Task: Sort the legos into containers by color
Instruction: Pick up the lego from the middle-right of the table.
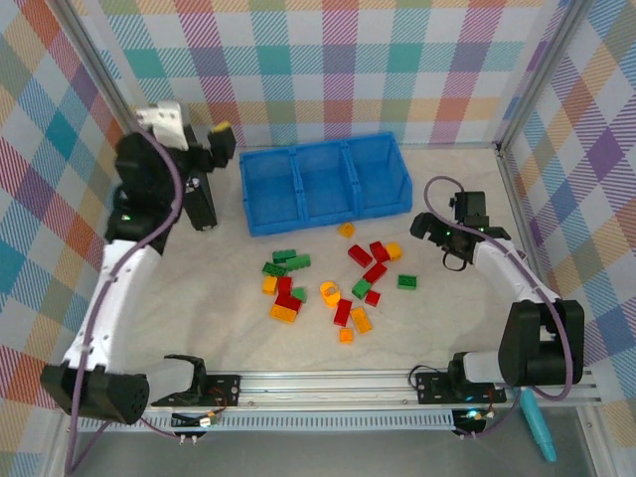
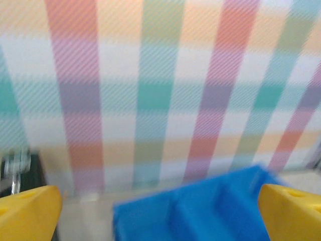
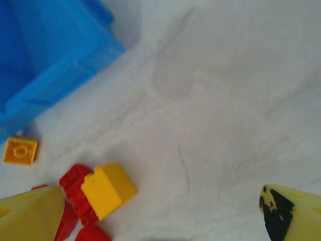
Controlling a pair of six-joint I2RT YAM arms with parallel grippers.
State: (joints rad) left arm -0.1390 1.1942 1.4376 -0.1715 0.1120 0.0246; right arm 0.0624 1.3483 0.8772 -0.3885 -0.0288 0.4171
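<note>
Right gripper (image 3: 160,216): jaws spread wide, nothing between them, low over table (image 1: 467,318) at right edge of pile. Left gripper (image 1: 214,149): also wide and empty, raised beside left end of containers (image 1: 328,217).

We judge sorting not begun: compartments look bare, legos (image 1: 330,292) scattered loose in front of tray.

Next we need one brick singled out, perhaps yellow brick (image 3: 108,191) pressed against red brick (image 3: 75,183), with fingers straddling it cleanly.

Bricks hard, glossy, studded, boxy. Bins rigid blue plastic, thin-walled. Tabletop pale, matte.
</note>
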